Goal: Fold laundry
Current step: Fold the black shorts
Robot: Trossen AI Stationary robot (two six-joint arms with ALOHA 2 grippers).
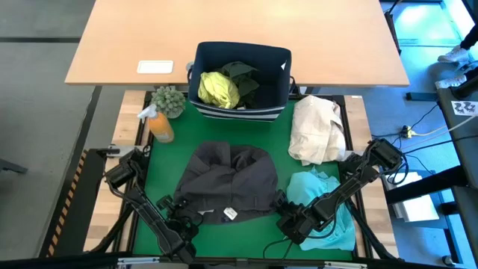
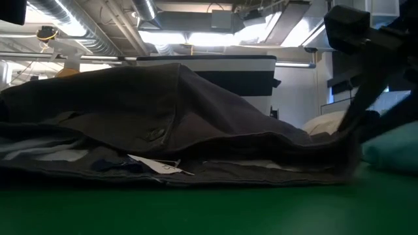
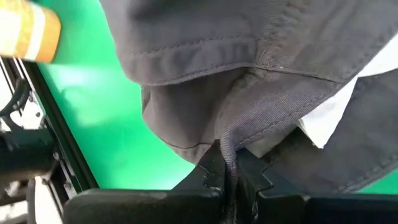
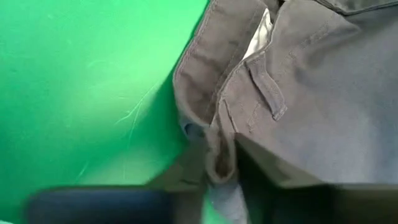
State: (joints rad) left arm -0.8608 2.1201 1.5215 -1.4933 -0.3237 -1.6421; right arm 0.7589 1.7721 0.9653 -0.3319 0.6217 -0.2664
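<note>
On the green mat (image 1: pixel 160 161) at centre lies a big charcoal grey cloth garment (image 1: pixel 228 183), crumpled, with a belt loop and stitched waistband seam in the right wrist view. At 12 o'clock from it stands a navy fabric bin (image 1: pixel 272 63) with a striped base, holding a bright yellow-green shirt (image 1: pixel 218 90) and a dark olive-black garment (image 1: pixel 243 78). At 2 o'clock sits a cream-beige cloth bundle (image 1: pixel 317 128). At 4 o'clock a turquoise garment (image 1: pixel 314 190) lies under the right arm. Left gripper (image 1: pixel 179 215) at 7 o'clock of the grey garment, fingers (image 3: pixel 211 171) pinched shut on a fold of its edge, clear in the left wrist view. Right gripper (image 1: pixel 287 218) at 5 o'clock, at the garment's waistband corner; fingers blurred, cannot tell if clamped on cloth or not. At 10 o'clock stands an orange spray bottle (image 1: pixel 160 125), with a small grey-green potted plant (image 1: pixel 169 99) just beside it. White sewn-in tag (image 1: pixel 230 214) on the grey garment's near edge, also in the low view (image 2: pixel 160 166); print unreadable. White card (image 1: pixel 155 66) on the tan tabletop (image 1: pixel 336 37) at 11 o'clock; no legible writing.
</note>
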